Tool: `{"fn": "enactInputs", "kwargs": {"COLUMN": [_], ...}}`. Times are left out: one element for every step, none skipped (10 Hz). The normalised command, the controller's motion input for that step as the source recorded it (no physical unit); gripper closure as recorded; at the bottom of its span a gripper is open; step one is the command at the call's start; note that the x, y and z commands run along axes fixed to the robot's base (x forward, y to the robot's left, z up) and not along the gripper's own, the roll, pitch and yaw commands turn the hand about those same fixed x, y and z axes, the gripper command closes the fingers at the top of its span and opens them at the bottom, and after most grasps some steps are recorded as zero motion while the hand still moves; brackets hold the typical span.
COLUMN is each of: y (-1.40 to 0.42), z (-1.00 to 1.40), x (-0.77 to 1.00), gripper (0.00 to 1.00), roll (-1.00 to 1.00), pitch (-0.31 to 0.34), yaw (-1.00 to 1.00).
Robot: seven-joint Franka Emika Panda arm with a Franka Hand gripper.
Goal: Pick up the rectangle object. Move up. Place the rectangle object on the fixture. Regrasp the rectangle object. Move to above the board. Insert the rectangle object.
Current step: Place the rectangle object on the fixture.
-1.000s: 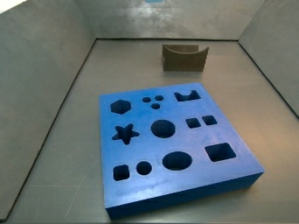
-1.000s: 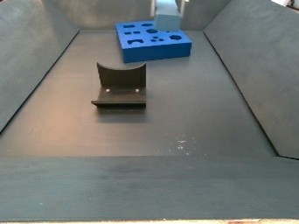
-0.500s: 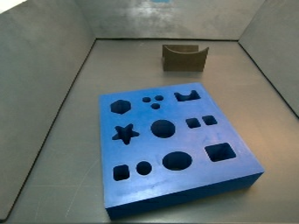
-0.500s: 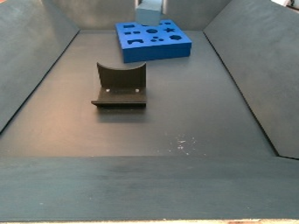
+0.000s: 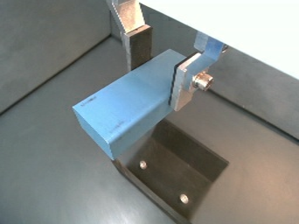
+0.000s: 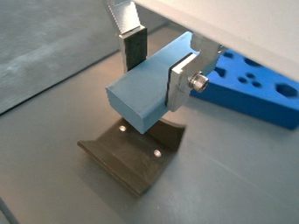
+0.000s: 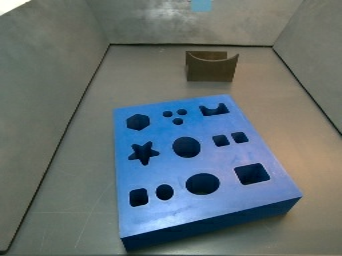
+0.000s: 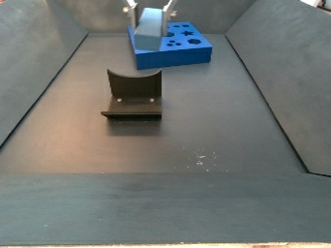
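Tool with rectangle object above fixture

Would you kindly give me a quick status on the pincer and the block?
Pincer shut on rectangle object, held in the air. Fixture below it, empty. Board holes all unfilled. Nothing in the way.

The gripper hangs in the air with its two flat silver fingers closed against opposite faces of the rectangle object, the block filling the gap between the dark pads. Both wrist views show the same clamped hold. In a side view the gripper sits high near the far end of the enclosure, only its lower part in frame.
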Motion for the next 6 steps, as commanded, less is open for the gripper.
{"fn": "enactInputs", "kwargs": {"y": [0.07, 0.06, 0.06, 0.06, 0.05, 0.06], "z": [-0.04, -0.02, -0.02, -0.02, -0.02, -0.01], "x": [0.53, 0.44, 0.34, 0.28, 0.21, 0.13], "gripper": [1.0, 1.0, 1.0, 1.0, 1.0, 1.0], "roll": [-1.0, -1.0, -1.0, -1.0, -1.0, -1.0], "pitch": [0.156, 0.189, 0.233, 0.264, 0.299, 0.349], "yaw": [0.33, 0.29, 0.24, 0.2, 0.15, 0.08]}}
